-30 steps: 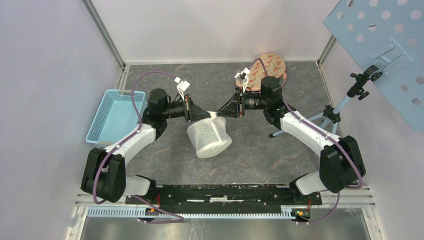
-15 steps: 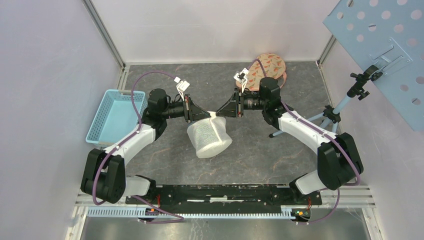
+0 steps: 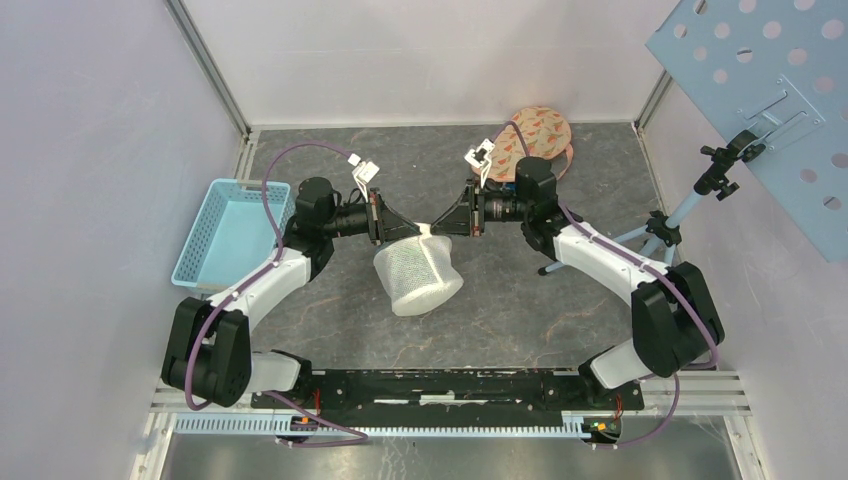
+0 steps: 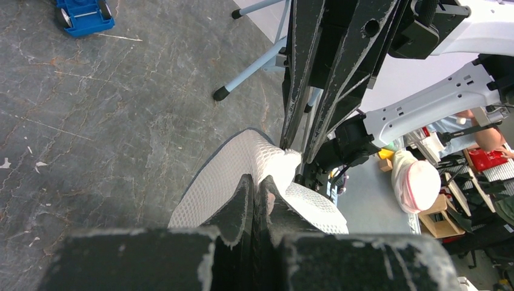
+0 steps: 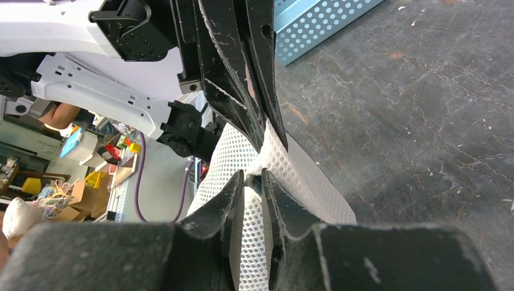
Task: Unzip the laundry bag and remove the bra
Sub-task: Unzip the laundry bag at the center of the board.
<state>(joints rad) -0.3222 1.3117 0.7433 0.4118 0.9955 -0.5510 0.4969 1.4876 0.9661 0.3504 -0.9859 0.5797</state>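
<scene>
A white mesh laundry bag [image 3: 418, 275] hangs in the air at the table's middle, held by its top edge by my left gripper only. My left gripper [image 3: 414, 230] is shut on the bag's top edge; in the left wrist view its fingers [image 4: 242, 200] pinch the mesh [image 4: 242, 157]. My right gripper [image 3: 436, 229] faces it and is slightly open around the same edge; the mesh [image 5: 285, 167] shows between its fingers [image 5: 276, 200]. The two grippers nearly touch. A patterned orange bag [image 3: 540, 132] lies at the table's back, behind my right arm.
A light blue basket [image 3: 232, 230] stands at the left. A tripod stand [image 3: 660, 230] with a perforated blue panel [image 3: 760, 90] is at the right. A small blue object [image 4: 85, 15] lies on the table in the left wrist view.
My right arm has shifted slightly to the left; the bag and left gripper hold their place.
</scene>
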